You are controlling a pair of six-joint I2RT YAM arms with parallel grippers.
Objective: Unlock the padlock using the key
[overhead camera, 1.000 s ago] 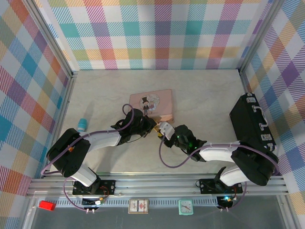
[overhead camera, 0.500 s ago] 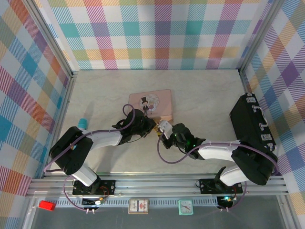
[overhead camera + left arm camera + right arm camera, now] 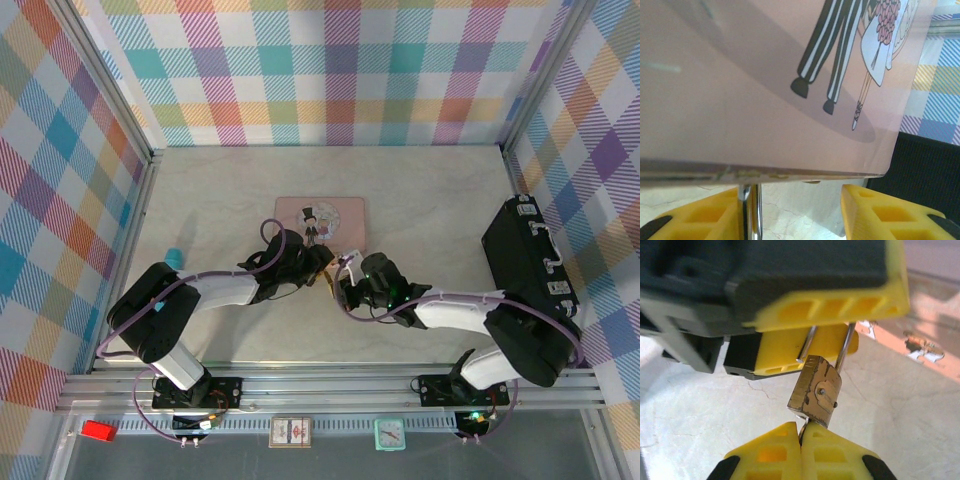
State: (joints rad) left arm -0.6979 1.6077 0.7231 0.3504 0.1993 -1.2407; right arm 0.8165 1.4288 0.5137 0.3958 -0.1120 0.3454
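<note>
Between the grippers, just short of the pink tin: key seated, shackle loosely held

Nearest, the right gripper (image 3: 801,434) has its yellow fingertips pressed together on the key (image 3: 801,423), a thin sliver of metal running up into the base of the padlock (image 3: 815,389). The brass body hangs tilted just above those tips. Past it, the silvery shackle (image 3: 844,347) rises between the fingers of the left gripper (image 3: 792,200), which stand apart. In the left wrist view one leg rests against one finger and the other finger is clear of it.

The step in hand looks like the turn. With the left jaws slack, the body would likely spin with the key, so the shackle wants a firm pinch. Failing that, the twist must be short and true to the keyhole, with no pull downward. The shorter leg's tip seems to sit beside the body's top corner, not in it, so the lock may already be sprung; this angle does not settle it.

Just beyond the left fingers lies the pink tin box (image 3: 320,212), its near edge close enough to cramp any swing. Well off to the right lies a black case (image 3: 525,262), and a small teal thing (image 3: 173,259) sits by the left wall; neither is in the way. Plaid walls (image 3: 330,80) close the far side.
</note>
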